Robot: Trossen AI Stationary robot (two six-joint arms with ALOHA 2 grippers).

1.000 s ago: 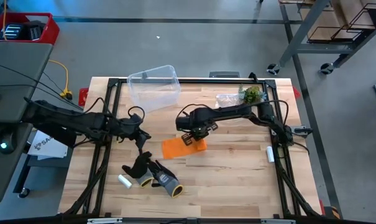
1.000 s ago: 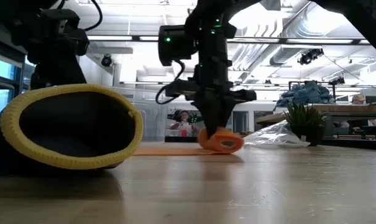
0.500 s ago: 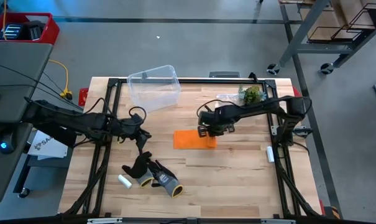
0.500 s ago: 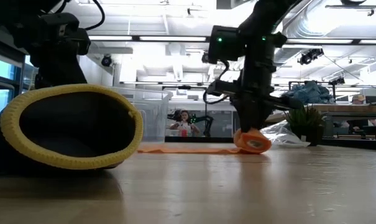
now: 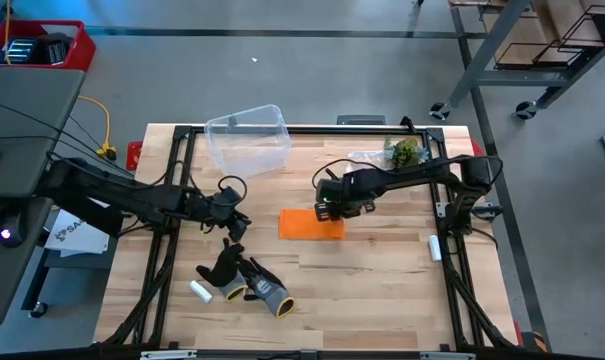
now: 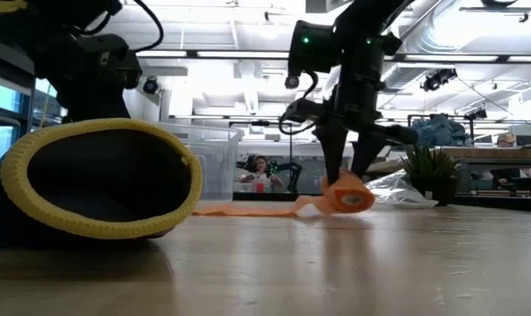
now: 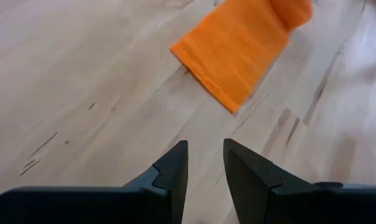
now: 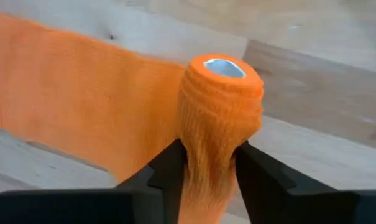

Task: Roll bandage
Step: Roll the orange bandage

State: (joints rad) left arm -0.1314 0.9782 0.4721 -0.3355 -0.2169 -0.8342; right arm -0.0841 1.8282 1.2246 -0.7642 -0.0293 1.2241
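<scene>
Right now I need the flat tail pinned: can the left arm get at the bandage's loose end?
Probably yes: bare tabletop lies between the left gripper and the bandage tail; the right gripper straddles only the rolled end.

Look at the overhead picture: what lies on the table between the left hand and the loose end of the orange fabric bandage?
Nothing: the high view shows bare wood between the left hand and the orange fabric bandage.

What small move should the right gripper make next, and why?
Probably close again on the roll and turn it further over the flat strip. The right gripper straddles the bandage roll with its jaws loosened, and much of the strip lies unrolled on the table.
</scene>
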